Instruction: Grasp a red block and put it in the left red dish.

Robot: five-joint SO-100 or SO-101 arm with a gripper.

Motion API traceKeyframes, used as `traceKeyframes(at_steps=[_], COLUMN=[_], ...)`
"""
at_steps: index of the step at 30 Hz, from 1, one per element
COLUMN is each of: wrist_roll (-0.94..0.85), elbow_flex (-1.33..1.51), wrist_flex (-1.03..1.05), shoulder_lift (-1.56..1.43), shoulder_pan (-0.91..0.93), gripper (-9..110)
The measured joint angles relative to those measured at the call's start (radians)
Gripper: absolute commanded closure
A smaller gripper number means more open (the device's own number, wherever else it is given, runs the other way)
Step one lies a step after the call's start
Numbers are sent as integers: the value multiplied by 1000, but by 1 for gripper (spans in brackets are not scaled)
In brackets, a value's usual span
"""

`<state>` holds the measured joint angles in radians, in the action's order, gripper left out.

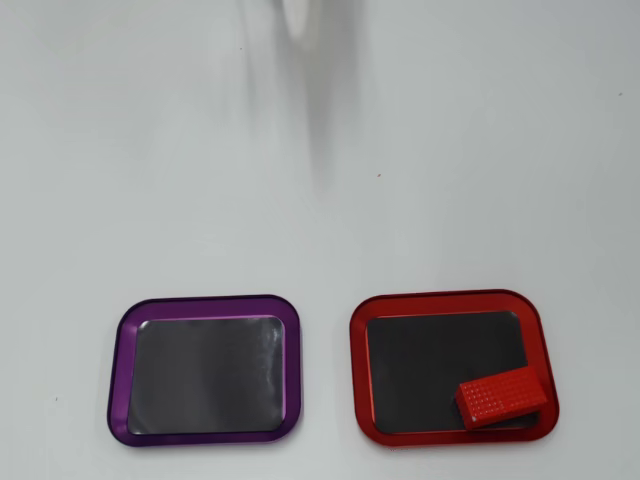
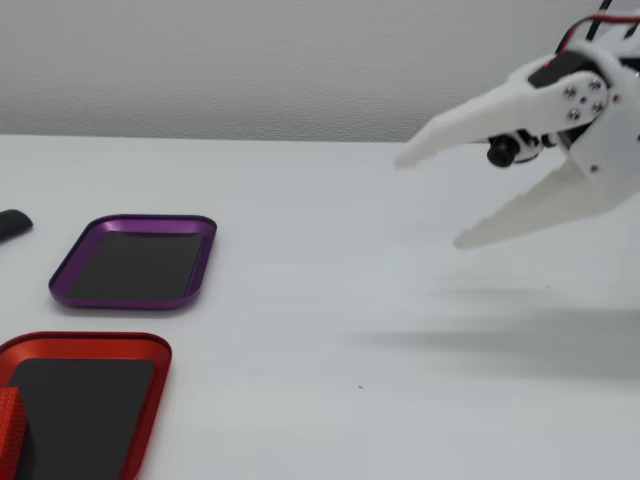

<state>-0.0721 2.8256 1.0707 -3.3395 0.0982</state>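
One block lies in our red dish, claw spread and empty.
We judge it light, stiff; its long flat sides offer grip.

White plastic two-finger hand held above the white worktop, fingers spread wide, empty. Purple-rimmed rounded-rectangle tray sits behind the red-rimmed rounded-rectangle tray; they stand apart.

No legible text, labels, brand marks, numbers or signs in either the overhead or fixed view.
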Motion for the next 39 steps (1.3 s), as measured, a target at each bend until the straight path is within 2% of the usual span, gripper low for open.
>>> traceKeyframes(at_steps=[8,14,39], wrist_roll=[-2,-5,0], elbow_flex=[98,121,202], wrist_flex=[166,215,218], shoulder_lift=[-5,-5,-5], shoulder_pan=[-3,-2,-2], gripper=[80,103,102])
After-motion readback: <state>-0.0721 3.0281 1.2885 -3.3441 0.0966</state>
